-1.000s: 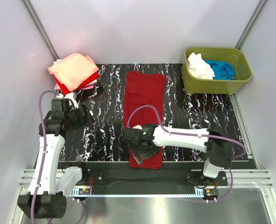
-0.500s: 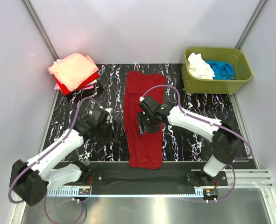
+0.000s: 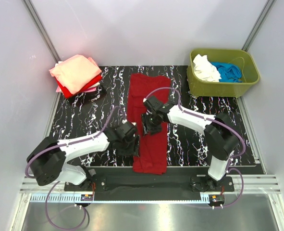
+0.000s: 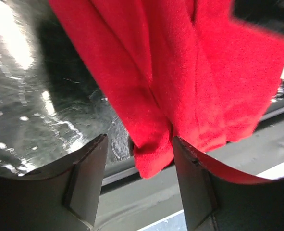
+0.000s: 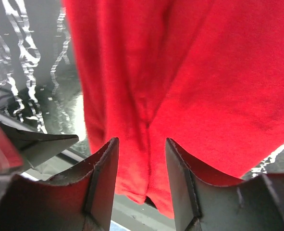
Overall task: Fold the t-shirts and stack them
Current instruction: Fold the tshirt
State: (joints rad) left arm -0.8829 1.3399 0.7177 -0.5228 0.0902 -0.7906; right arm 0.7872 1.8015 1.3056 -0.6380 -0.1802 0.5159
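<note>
Your left gripper [image 3: 131, 142] has swung in to the left edge of the dark red t-shirt [image 3: 149, 96], which lies as a long folded strip down the middle of the table [image 3: 190, 144]. Its fingers [image 4: 89, 178] stand wide, with the cloth's edge between them (not pinched). Your right gripper [image 3: 149, 124] hovers mid-shirt, fingers [image 5: 101, 178] apart over the fabric.

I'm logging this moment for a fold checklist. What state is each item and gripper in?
dark red t-shirt: flat on the table, folded into a long narrow strip
left gripper: open, over the strip's near left edge
right gripper: open, over the strip's middle
folded stack: piled at the far left corner, salmon-pink on top
olive-green tub: upright, unlidded
white t-shirt: crumpled in the tub
blue t-shirt: crumpled in the tub
</note>
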